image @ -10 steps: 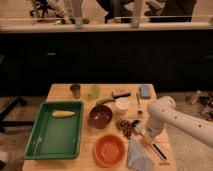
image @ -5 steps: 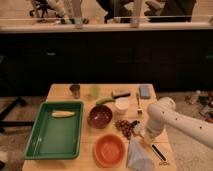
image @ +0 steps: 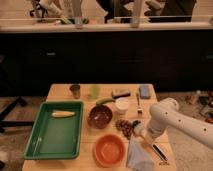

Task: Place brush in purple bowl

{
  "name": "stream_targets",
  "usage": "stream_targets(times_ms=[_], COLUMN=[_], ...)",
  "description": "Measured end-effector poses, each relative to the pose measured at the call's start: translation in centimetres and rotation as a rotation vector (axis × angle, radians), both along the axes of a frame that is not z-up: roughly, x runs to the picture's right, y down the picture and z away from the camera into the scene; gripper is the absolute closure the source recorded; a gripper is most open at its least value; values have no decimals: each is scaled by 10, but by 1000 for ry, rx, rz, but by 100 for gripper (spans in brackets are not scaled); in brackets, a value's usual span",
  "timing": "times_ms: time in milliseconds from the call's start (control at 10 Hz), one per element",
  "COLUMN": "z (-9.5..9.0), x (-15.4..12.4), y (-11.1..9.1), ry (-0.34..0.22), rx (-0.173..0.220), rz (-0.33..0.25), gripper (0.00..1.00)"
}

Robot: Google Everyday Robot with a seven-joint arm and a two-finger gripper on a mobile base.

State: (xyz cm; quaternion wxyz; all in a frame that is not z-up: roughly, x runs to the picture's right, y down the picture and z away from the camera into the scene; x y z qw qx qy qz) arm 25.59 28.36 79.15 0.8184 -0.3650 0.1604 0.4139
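Note:
The brush [image: 156,149] lies on the table's front right, its pale head near the grapes and its thin handle running to a black end toward the front edge. The purple bowl [image: 100,116] sits mid-table, left of the brush, and holds nothing. My gripper [image: 141,132] hangs from the white arm [image: 167,117] that comes in from the right. It is low over the brush's head end, right of the purple bowl.
An orange bowl [image: 109,149] stands in front of the purple bowl. A green tray [image: 47,140] with a yellow item lies at left. A white cup [image: 121,105], fork [image: 138,102], dark block [image: 120,93], blue sponge [image: 144,91], two cups, grapes [image: 125,126] and a grey cloth [image: 137,157] are nearby.

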Motion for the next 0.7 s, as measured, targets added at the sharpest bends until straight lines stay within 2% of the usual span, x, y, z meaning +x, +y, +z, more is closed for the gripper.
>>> stream_targets(times_ms=[700], z=[-18], x=[6], y=[-14], ry=[-8], rx=[51], rz=[5], gripper=[100])
